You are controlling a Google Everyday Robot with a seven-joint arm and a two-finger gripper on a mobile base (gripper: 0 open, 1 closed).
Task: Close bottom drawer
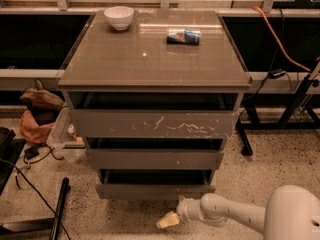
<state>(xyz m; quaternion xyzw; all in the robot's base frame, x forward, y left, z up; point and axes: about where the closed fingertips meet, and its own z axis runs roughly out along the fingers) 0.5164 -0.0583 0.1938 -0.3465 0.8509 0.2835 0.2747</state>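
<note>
The bottom drawer [155, 190] is the narrowest, plain grey-brown front at the foot of the cabinet. It stands slightly pulled out, with a dark gap above its front. My gripper [168, 220] is low at the floor, just below and in front of the drawer's right half, on the end of the white arm [225, 213] that reaches in from the lower right. Its pale tip points left and sits a little clear of the drawer front.
The scratched top drawer [152, 124] and middle drawer [155, 159] stand above. A white bowl [119, 17] and a small can [183, 35] lie on the cabinet top. A clear bin [62, 136], orange bag [34, 126], cables and a black bar [57, 206] lie left.
</note>
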